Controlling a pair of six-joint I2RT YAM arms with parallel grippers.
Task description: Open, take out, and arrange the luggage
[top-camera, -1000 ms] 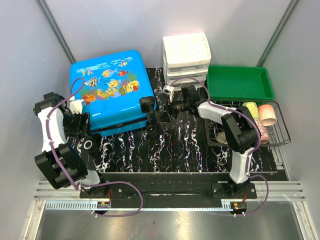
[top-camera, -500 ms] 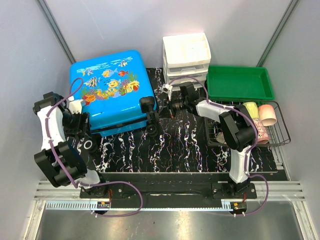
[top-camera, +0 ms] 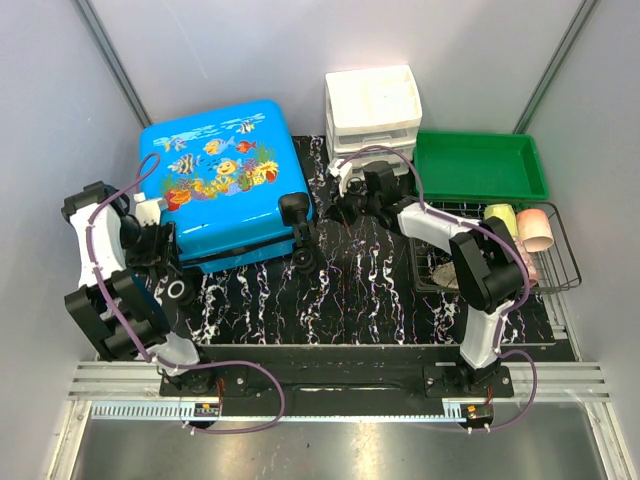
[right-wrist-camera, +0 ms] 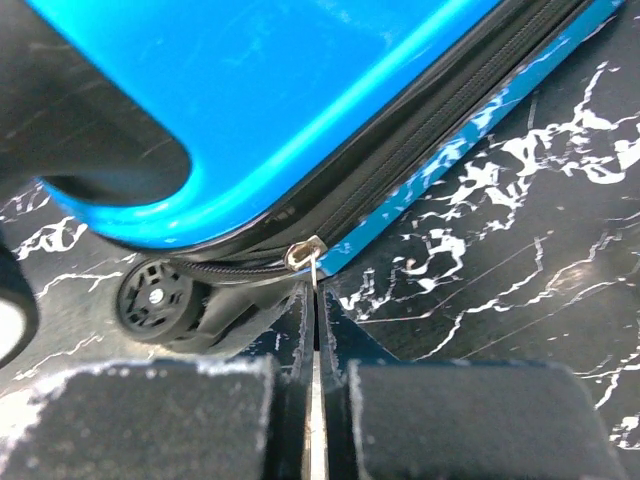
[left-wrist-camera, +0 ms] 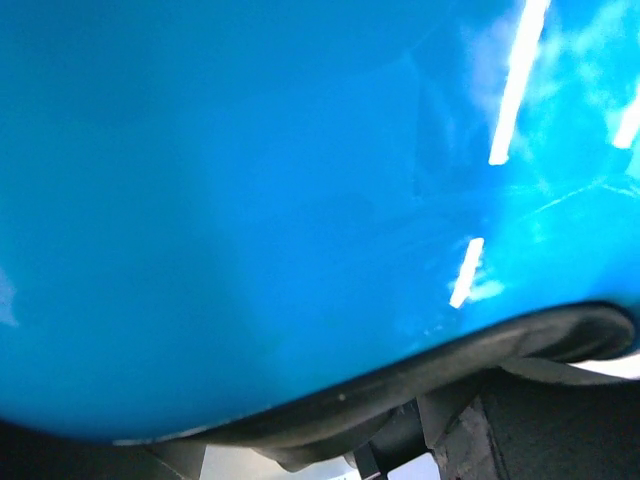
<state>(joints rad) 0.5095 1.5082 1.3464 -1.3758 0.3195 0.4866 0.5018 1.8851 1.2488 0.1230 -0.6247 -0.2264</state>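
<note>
Right wrist shows the right gripper (right-wrist-camera: 314, 300) seemingly pinching the luggage (right-wrist-camera: 300, 90) zipper pull (right-wrist-camera: 306, 252).

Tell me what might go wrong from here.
The right gripper pinches only the thin zip pull; it may slip out when tugged.
The pull sits at a corner beside a wheel, where the zip could snag.
The luggage may slide if the left gripper braces poorly.

Robot lab test cell. Evidence: plain pale grey panel walls (top-camera: 200, 60) with bare metal corner struts (top-camera: 108, 60) enclose the bench. A ribbed aluminium rail (top-camera: 330, 378) carries both bolted arm bases. Exposed purple cables (top-camera: 240, 365). Black, white-veined marble-print tabletop (top-camera: 370, 290) directly beneath the right fingers (right-wrist-camera: 150, 420).
</note>
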